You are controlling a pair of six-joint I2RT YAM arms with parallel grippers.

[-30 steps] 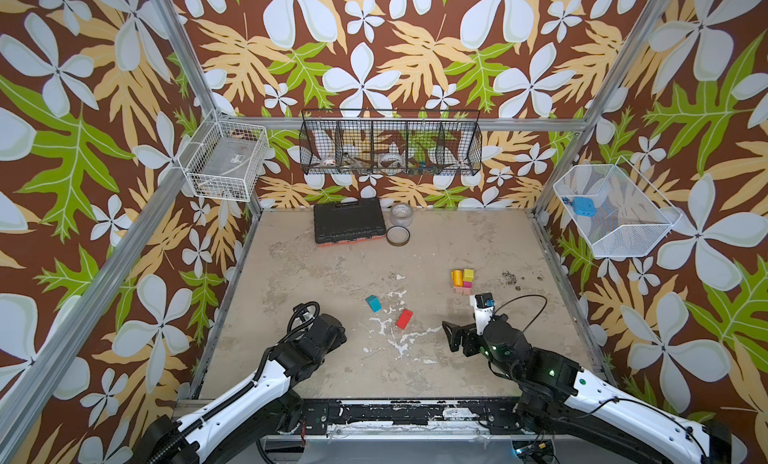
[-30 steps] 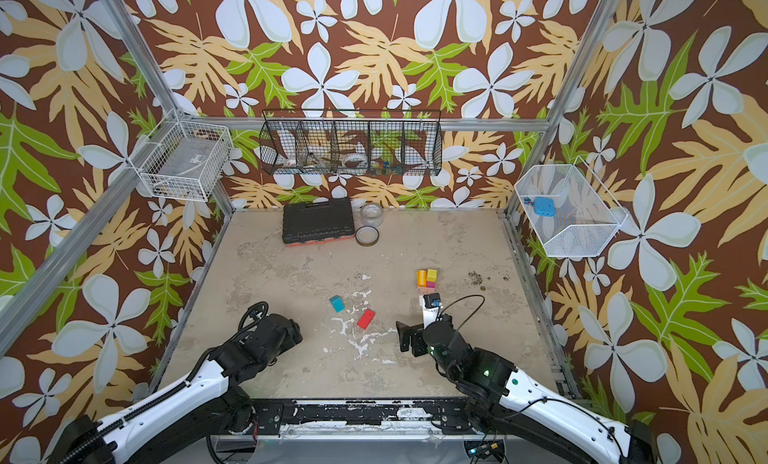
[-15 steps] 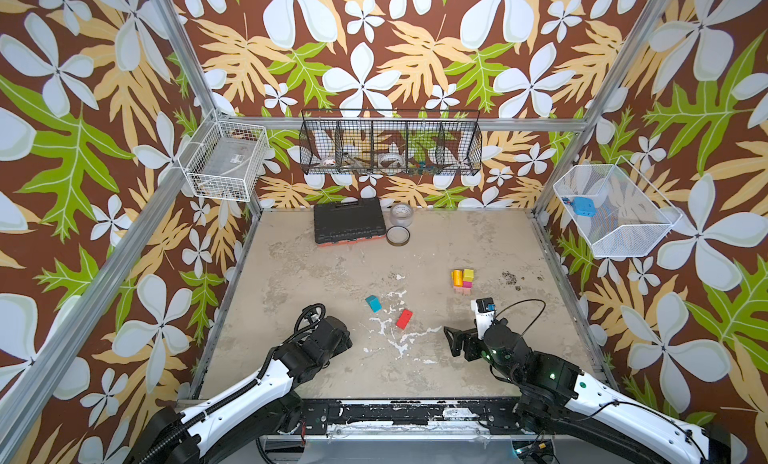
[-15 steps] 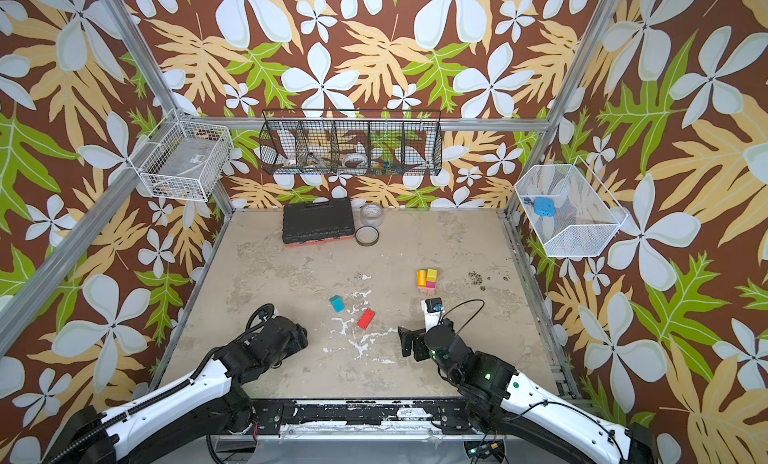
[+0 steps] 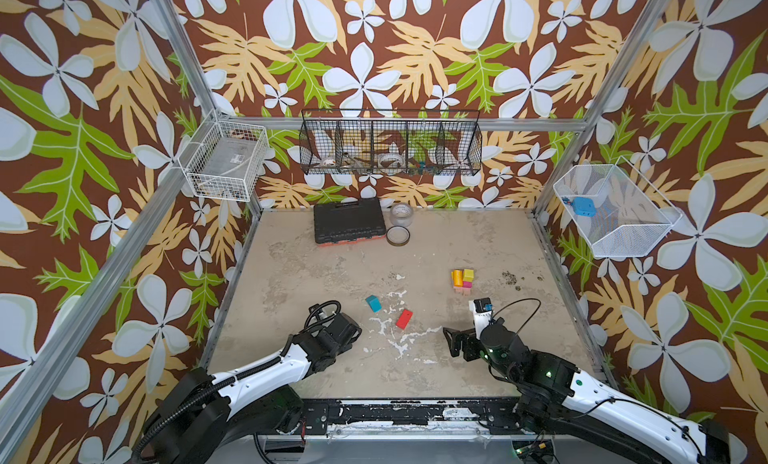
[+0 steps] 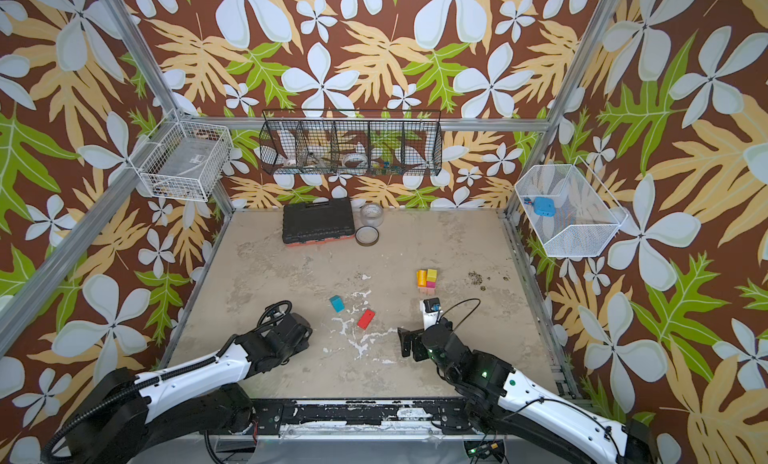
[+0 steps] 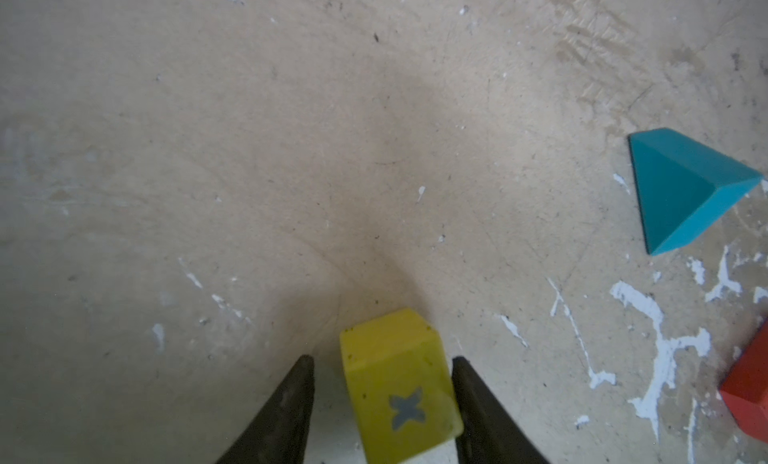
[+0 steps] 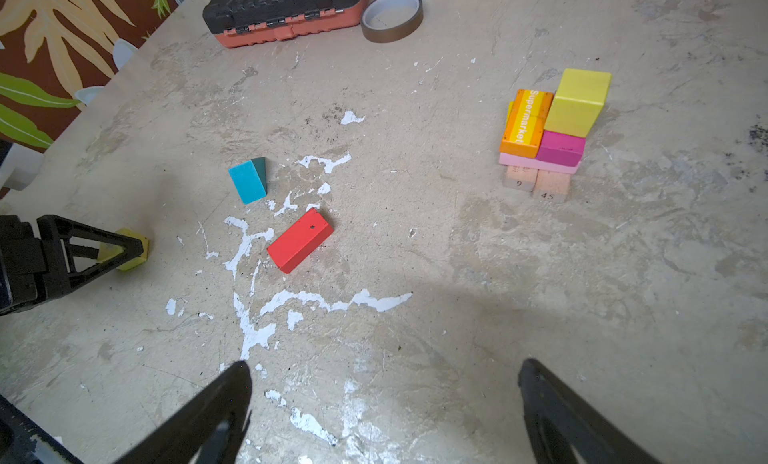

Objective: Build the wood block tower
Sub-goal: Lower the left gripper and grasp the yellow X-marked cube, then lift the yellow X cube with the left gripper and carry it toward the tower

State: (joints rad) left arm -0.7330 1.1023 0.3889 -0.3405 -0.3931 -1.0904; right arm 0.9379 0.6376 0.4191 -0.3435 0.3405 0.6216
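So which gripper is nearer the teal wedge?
Left. The left gripper is just short of the teal wedge, jaws flanking a yellow block; the right gripper hangs farther off, beyond the red block.

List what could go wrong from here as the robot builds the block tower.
The yellow block sits skewed between the left fingers; closing could twist or squeeze it out.
The tower rests on two tan blocks, its yellow cube off to one side; a careless placement may topple it.
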